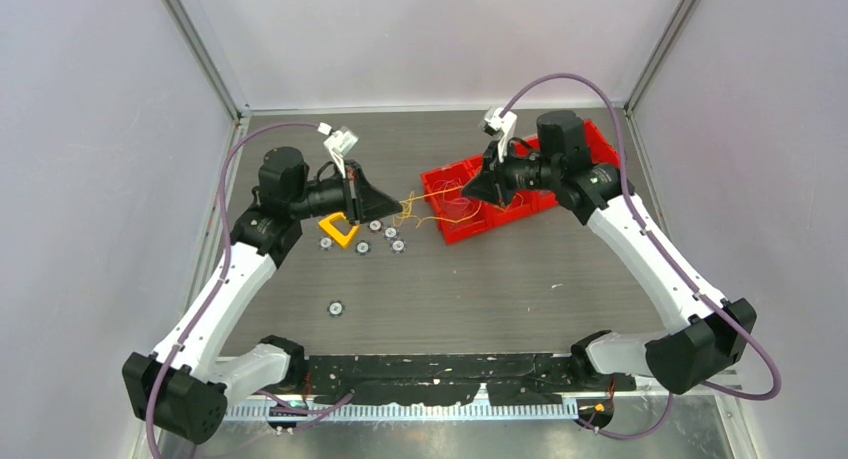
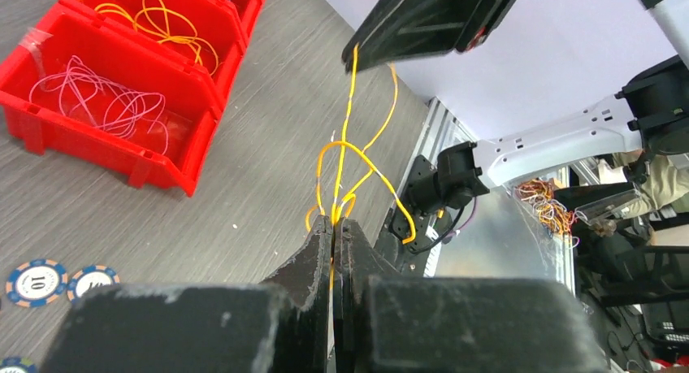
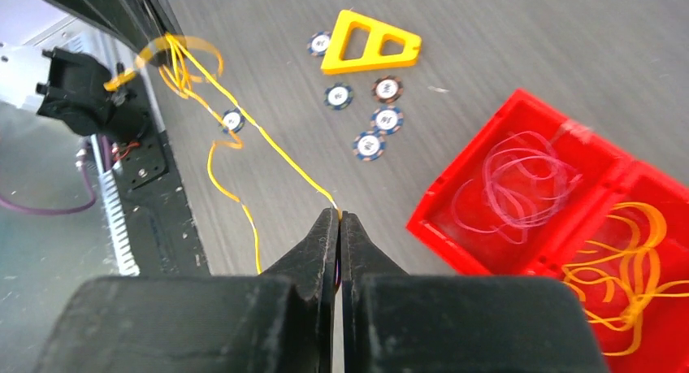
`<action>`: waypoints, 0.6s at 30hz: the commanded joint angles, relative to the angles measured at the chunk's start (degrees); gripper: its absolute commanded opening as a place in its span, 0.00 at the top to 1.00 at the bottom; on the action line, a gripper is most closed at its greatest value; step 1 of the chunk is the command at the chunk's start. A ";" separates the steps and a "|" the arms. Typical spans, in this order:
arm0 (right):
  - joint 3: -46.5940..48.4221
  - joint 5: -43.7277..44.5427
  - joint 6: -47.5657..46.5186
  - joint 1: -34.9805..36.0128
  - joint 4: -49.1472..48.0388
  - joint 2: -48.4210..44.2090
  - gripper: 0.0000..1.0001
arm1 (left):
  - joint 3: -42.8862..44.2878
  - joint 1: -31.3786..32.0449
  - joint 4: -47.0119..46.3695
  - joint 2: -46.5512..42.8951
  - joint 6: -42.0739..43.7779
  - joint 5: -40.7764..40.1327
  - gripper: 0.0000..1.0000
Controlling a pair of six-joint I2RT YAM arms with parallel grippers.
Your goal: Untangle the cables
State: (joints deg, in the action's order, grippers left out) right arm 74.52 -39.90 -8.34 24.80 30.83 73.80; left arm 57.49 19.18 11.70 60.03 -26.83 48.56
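Thin yellow-orange cables hang stretched above the table between my two grippers. My left gripper is shut on one end of the bundle; in the left wrist view the cables loop out of its closed tips. My right gripper is shut on the other end; in the right wrist view a taut yellow cable runs from its tips to the left gripper. More yellow cables and pale purple ones lie in red bins.
Red bins stand at the back right under the right gripper. A yellow triangular piece and several round chips lie below the left gripper; one chip lies alone nearer the front.
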 commanded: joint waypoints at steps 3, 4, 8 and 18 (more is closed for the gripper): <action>9.71 5.32 -4.35 -10.23 -0.30 1.55 0.95 | -0.12 -0.50 -1.66 2.89 2.65 0.33 1.00; 11.53 4.32 -4.02 -11.55 -0.40 2.19 0.95 | -0.14 -0.45 -1.51 3.30 3.14 -0.70 1.00; 14.28 0.64 -2.63 -12.57 -0.85 2.75 0.95 | 2.07 -0.46 -0.29 5.56 4.21 -2.68 0.50; 14.39 6.39 -4.06 -13.85 -1.49 3.95 0.95 | 5.79 -0.90 12.48 2.65 13.63 -5.01 0.06</action>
State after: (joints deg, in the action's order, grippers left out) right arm 86.80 -38.20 -10.52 11.79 31.31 77.08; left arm 62.67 18.63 18.37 66.15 -18.35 44.80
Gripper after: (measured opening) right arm 0.067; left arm 0.836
